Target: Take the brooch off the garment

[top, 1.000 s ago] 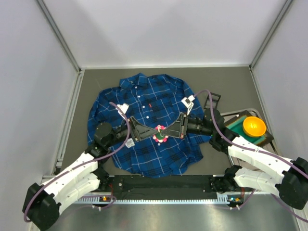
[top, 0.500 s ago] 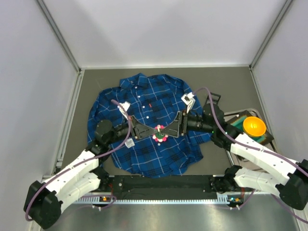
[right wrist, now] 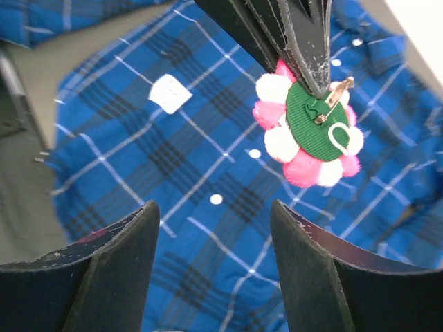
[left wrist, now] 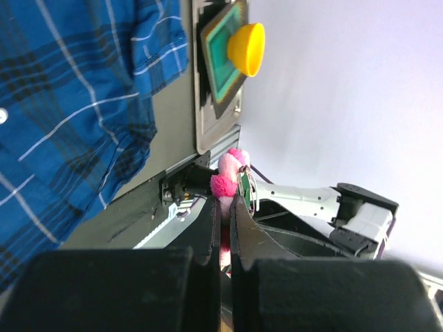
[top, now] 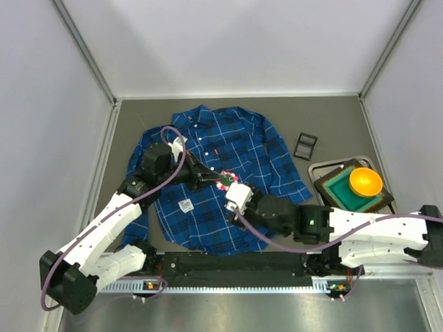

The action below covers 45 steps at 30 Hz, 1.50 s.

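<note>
Grey table [top: 332, 117] is carrying a blue plaid shirt [top: 242, 149], lying spread flat mid-table, collar pointing toward the far edge. Small black frame [top: 304, 145] is sitting just right of it. Black tray [top: 320, 183] is resting near the right edge.

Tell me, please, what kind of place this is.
Probably a robot test cell: plain white panel walls enclose a grey tabletop, and two white-and-black robot arms are bolted at its near edge.

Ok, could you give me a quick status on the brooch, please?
Left gripper shut on brooch. Right gripper open, facing it. Brooch held clear of shirt, green back showing. Nothing between them.
</note>
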Tool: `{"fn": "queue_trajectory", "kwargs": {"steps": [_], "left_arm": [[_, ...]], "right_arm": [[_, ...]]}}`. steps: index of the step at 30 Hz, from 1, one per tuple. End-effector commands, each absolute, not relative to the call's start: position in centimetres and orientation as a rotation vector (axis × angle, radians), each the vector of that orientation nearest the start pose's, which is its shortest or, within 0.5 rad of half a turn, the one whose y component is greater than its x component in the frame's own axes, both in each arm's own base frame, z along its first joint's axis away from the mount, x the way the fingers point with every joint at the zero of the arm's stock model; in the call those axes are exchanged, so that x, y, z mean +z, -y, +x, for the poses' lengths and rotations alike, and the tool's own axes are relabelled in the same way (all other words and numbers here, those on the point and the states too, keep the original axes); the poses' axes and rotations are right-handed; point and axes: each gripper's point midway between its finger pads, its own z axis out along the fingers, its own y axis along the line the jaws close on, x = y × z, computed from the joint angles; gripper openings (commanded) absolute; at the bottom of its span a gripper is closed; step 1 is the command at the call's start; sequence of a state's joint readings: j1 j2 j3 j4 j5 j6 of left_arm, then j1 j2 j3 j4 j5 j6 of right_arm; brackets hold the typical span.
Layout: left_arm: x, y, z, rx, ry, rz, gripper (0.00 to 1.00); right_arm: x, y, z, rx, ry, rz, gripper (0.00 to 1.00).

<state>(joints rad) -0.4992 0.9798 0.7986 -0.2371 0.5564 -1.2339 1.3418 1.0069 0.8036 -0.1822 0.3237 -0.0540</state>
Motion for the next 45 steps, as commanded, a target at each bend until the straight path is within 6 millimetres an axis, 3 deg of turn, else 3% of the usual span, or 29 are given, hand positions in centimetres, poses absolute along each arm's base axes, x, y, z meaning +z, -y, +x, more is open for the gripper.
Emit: {"fn": "queue_trajectory", "kwargs": {"steps": [1, 8, 13, 19, 25, 30, 32, 34, 37, 39, 40, 43, 44, 45], "left_arm": [[25.7, 24.3, 20.5, -1.465, -2.364, -0.549, 0.0], [24.7, 23.4, 19.4, -1.416, -2.431, -0.678, 0.0], [24.8, 23.2, 19.3, -1.451, -2.422, -0.74, 0.0], [25.1, 23.1, 19.3, -1.474, -2.408, -0.783, 0.0], [25.4, 23.2, 19.3, -1.502, -2.4, -0.806, 0.0], [25.5, 23.3, 19.1, -1.532, -2.391, -0.816, 0.0], [25.6, 23.4, 19.2, -1.548, -2.382, -0.808, 0.0], [25.6, 23.5, 19.4, -1.579, -2.356, -0.791, 0.15], [25.3, 22.7, 20.1, -1.535, -2.33, -0.77, 0.51], [25.7, 21.9, 20.7, -1.479, -2.276, -0.71, 0.61], [25.9, 21.4, 21.2, -1.45, -2.246, -0.694, 0.69], [27.2, 20.2, 22.1, -1.375, -2.15, -0.583, 0.82], [27.5, 20.0, 22.3, -1.351, -2.126, -0.528, 0.95], [28.4, 19.9, 22.3, -1.347, -2.095, -0.486, 0.98]], "right_arm": [[25.7, -31.3, 16.6, 0.126, -1.393, -1.095, 0.62], [27.9, -33.4, 16.5, 0.12, -1.269, -1.138, 0.55], [27.0, -35.4, 16.0, 0.142, -1.252, -1.22, 0.47], [26.6, -35.9, 15.9, 0.167, -1.255, -1.213, 0.4], [26.5, -36.8, 16.4, 0.148, -1.255, -1.178, 0.23], [26.7, -36.6, 17.2, 0.103, -1.268, -1.115, 0.01], [26.7, -36.4, 17.3, 0.116, -1.267, -1.094, 0.0], [26.7, -36.1, 17.2, 0.152, -1.289, -1.064, 0.0], [26.2, -34.9, 17.5, 0.215, -1.356, -1.016, 0.0], [24.6, -33.5, 18.5, 0.244, -1.435, -0.997, 0.0], [25.2, -32.7, 18.5, 0.328, -1.476, -0.917, 0.0], [22.6, -29.5, 20.3, 0.435, -1.655, -0.777, 0.0], [23.4, -28.0, 20.7, 0.496, -1.665, -0.697, 0.0], [21.9, -27.6, 20.3, 0.576, -1.713, -0.702, 0.0]]}}
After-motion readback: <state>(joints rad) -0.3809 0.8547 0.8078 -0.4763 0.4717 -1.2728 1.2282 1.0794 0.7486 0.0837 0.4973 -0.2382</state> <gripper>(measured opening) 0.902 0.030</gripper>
